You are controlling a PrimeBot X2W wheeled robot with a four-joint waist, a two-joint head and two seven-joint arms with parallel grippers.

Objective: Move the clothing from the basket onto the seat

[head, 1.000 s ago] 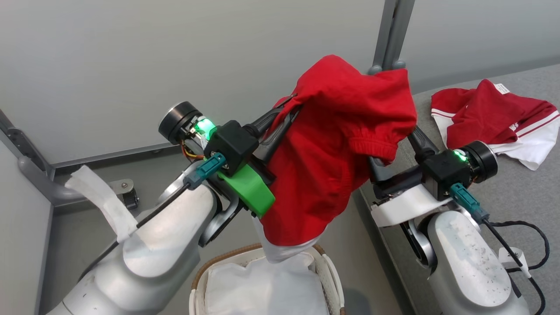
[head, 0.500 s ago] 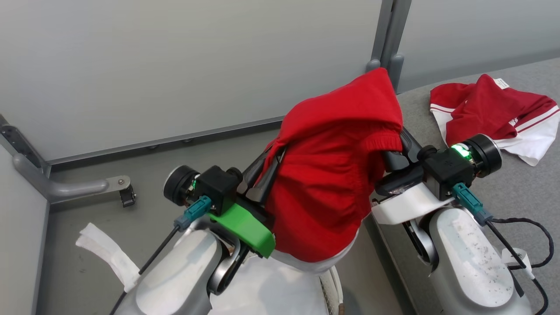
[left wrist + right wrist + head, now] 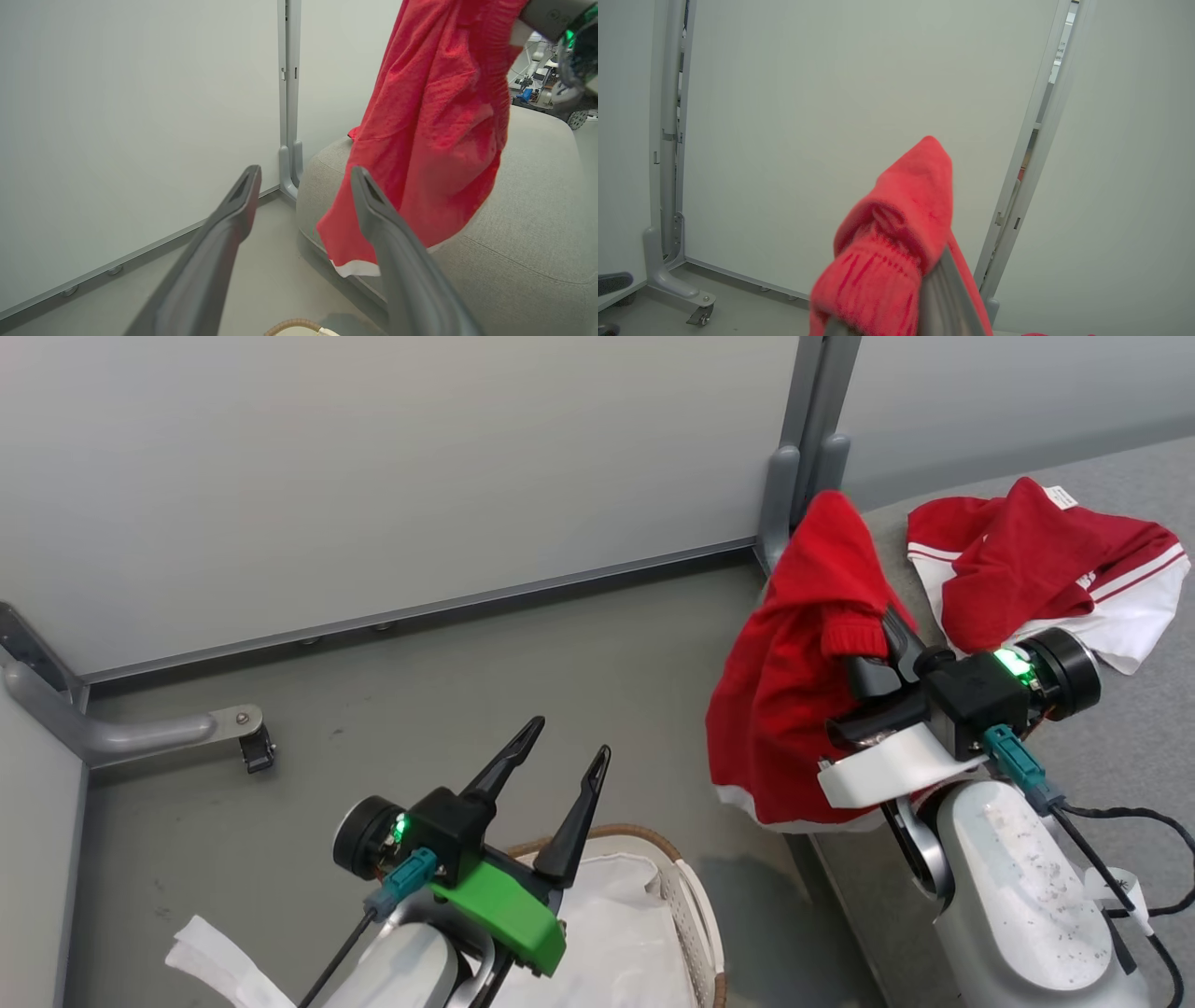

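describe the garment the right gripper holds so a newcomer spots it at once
Find the big grey sofa on the robot's right. At its left edge the right gripper is shut on a red garment hanging over the side. Unlike the red and white garment lying on the sofa, this one dangles in the air, white hem lowest.

The left gripper (image 3: 571, 737) hangs just above the basket (image 3: 698, 919), its fingers spread wide and empty, pointing up and away. The right gripper (image 3: 887, 644) (green wrist light on) sits higher, right of the basket, clamped on a red garment (image 3: 775, 709), its pale forearm below.
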